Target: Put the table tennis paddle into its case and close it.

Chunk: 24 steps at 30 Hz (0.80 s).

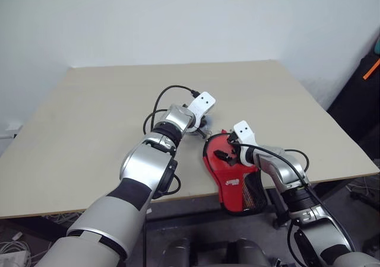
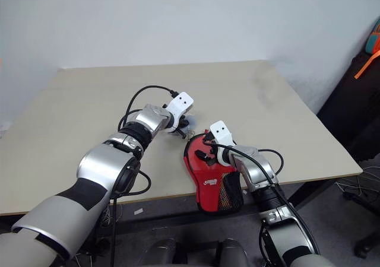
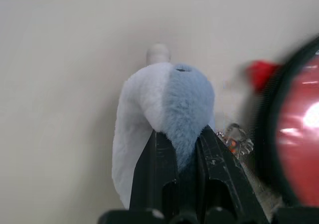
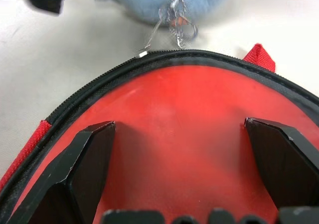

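The case (image 1: pixel 234 178) lies at the worktop's (image 1: pixel 89 130) near edge, the red paddle face showing through its clear side. The left fingers (image 3: pixel 164 164) pinch a blue-and-white plush charm (image 3: pixel 164 109) chained to the zip; the right fingers (image 4: pixel 94 159) rest spread wide on the case.

Glossy clear plastic case (image 4: pixel 179 119); fluffy plush charm (image 3: pixel 164 114); matt table (image 1: pixel 89 113).

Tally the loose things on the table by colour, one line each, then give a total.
Red: 1, the case, its clear side showing the red paddle inside.
Blue and white: 1, the plush charm on the zip's key ring, pinched by the left end effector.
Total: 2
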Available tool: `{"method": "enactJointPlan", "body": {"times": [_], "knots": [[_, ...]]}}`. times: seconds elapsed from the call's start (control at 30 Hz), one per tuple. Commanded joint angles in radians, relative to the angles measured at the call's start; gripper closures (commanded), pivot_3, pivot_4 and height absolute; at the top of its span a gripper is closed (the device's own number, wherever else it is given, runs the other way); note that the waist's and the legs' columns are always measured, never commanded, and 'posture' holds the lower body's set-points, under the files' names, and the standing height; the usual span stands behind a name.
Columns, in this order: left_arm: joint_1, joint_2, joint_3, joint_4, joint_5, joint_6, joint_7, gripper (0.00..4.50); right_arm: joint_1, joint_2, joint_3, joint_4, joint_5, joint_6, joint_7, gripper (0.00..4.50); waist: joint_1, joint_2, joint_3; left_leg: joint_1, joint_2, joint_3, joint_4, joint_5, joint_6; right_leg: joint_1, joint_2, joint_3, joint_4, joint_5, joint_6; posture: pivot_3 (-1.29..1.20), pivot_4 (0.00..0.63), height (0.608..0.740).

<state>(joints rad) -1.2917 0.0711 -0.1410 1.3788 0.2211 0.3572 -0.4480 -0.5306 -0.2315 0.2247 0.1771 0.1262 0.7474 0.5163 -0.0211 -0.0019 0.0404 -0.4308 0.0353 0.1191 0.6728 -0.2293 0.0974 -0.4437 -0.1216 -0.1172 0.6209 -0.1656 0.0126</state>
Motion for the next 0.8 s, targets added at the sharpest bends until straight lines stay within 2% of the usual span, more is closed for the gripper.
{"method": "enactJointPlan", "body": {"times": [0.03,0.17,0.47,0.63,0.8], "knots": [[-0.036,-0.025,0.055,-0.033,-0.032,-0.087,0.084,4.5,0.026,0.004,0.029,0.015,-0.013,0.013,0.007,0.0,0.0,0.0,0.0,0.0,0.0,0.0,0.0,0.0,0.0,0.0,0.0,0.0,0.0,0.0,0.0,0.0,0.0,0.74],[-0.043,-0.075,0.104,-0.032,-0.062,-0.124,0.091,4.5,0.027,0.006,0.029,0.009,-0.021,0.008,0.007,0.0,0.0,0.0,0.0,0.0,0.0,0.0,0.0,0.0,0.0,0.0,0.0,0.0,0.0,0.0,0.0,0.0,0.0,0.74],[-0.007,-0.145,0.074,-0.039,-0.022,-0.264,0.069,4.5,0.039,0.004,0.014,-0.007,-0.023,-0.006,-0.003,0.0,0.001,0.0,0.0,0.0,0.0,0.0,-0.001,0.0,0.0,0.0,0.0,0.0,-0.001,0.0,0.0,0.0,0.0,0.74],[0.01,-0.162,0.105,-0.04,-0.05,-0.298,0.078,4.5,0.045,0.002,0.017,-0.018,-0.025,-0.015,-0.01,0.0,0.002,0.0,0.0,-0.001,0.0,0.0,0.0,0.0,0.0,0.0,0.0,-0.001,-0.001,0.0,0.0,0.0,0.0,0.74],[0.038,-0.168,0.05,-0.047,0.003,-0.403,0.043,4.5,0.069,-0.003,0.025,-0.06,-0.016,-0.035,0.008,0.0,0.002,0.0,0.0,-0.001,0.0,0.0,-0.001,0.0,0.0,0.0,0.0,-0.001,-0.001,0.0,0.0,0.0,0.0,0.74]]}}
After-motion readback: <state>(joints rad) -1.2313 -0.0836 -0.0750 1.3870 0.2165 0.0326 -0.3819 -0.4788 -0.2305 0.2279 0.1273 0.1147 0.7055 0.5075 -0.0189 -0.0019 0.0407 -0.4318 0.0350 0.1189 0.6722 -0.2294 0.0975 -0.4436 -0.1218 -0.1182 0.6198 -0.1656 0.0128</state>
